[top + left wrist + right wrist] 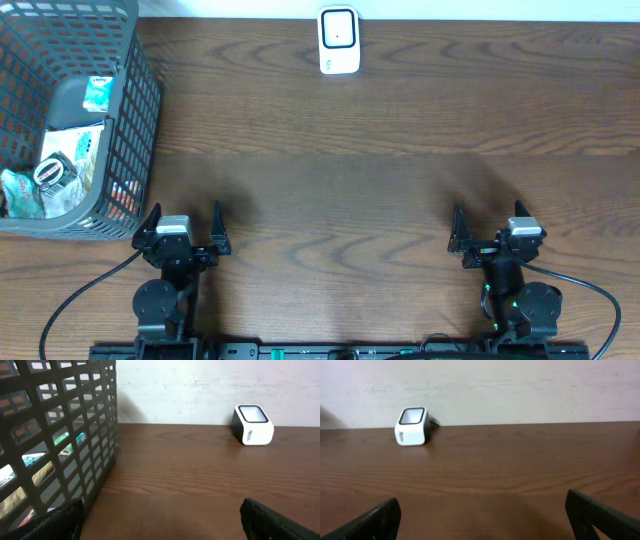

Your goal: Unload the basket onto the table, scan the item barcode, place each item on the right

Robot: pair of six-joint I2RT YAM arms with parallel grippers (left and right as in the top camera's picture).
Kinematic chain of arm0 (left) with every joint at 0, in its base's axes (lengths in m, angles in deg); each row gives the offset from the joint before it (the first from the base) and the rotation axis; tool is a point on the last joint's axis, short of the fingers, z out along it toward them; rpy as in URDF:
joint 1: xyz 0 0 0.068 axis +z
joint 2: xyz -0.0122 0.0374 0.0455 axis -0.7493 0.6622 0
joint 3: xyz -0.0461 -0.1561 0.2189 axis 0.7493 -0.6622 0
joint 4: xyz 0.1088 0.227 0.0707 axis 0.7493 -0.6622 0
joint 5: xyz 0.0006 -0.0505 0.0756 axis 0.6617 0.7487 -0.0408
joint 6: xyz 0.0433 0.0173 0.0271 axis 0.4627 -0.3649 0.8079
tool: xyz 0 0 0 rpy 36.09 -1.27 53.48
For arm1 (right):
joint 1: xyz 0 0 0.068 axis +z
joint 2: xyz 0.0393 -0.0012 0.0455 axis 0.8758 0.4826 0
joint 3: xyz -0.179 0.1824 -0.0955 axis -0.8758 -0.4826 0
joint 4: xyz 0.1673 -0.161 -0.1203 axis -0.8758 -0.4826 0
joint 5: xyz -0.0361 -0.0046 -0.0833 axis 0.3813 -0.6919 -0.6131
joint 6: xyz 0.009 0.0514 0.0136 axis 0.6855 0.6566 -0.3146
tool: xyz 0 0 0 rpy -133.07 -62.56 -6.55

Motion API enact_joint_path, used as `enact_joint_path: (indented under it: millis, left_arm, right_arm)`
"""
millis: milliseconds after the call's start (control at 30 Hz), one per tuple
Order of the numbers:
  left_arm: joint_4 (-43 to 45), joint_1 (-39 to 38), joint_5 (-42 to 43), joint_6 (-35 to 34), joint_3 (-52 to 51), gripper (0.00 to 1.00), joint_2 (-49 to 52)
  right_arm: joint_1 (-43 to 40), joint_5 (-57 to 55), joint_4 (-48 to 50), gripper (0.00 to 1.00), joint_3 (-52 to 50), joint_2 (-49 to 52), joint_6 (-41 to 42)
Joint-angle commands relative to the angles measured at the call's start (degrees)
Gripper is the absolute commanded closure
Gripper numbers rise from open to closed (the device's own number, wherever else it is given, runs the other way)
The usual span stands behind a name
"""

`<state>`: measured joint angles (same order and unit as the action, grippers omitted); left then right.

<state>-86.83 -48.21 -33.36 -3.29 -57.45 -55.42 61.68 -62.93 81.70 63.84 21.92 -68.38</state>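
**Operator:** How far along is the scan?

**Spotter:** By my reading, you have not begun. Nothing is in either tool. Your left gripper sits at the near edge of the table on the left side with its jaws spread wide and nothing between them. Your right gripper sits at the near edge on the right side, just as wide and just as bare.

**Operator:** Where are the things I need?

**Spotter:** The items all lie in the basket at the far-left corner, a loose pile of small packets. I cannot read a barcode on any of them from here. The scanner stands at the far edge, about the middle, well apart from the basket and from both grippers. Its window seems to tilt up and toward your side.

**Operator:** So what is left?

**Spotter:** All of it, I judge. You have to pick one item out, carry it to the scanner and turn its code to the window. Your left gripper is just beside the basket's near wall, so it looks the better placed to reach in. It has to go over the rim, not through the mesh.

**Operator:** Any trouble ahead?

**Spotter:** The packets overlap, so you may pinch two at once, and they look thin and limp.
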Motion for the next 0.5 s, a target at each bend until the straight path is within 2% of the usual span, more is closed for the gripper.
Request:
enact_joint_path:
  millis: [0,467]
  left_arm:
    - [-2.16,-0.13,-0.15,-0.07,-0.87,0.02,0.00]
    - [-2.16,-0.13,-0.15,-0.07,-0.85,0.03,0.00]
  right_arm:
    - [-0.92,-0.22,-0.22,0.01,-0.07,-0.33,0.37]
    - [-0.92,-0.22,-0.22,0.01,-0.07,-0.33,0.37]
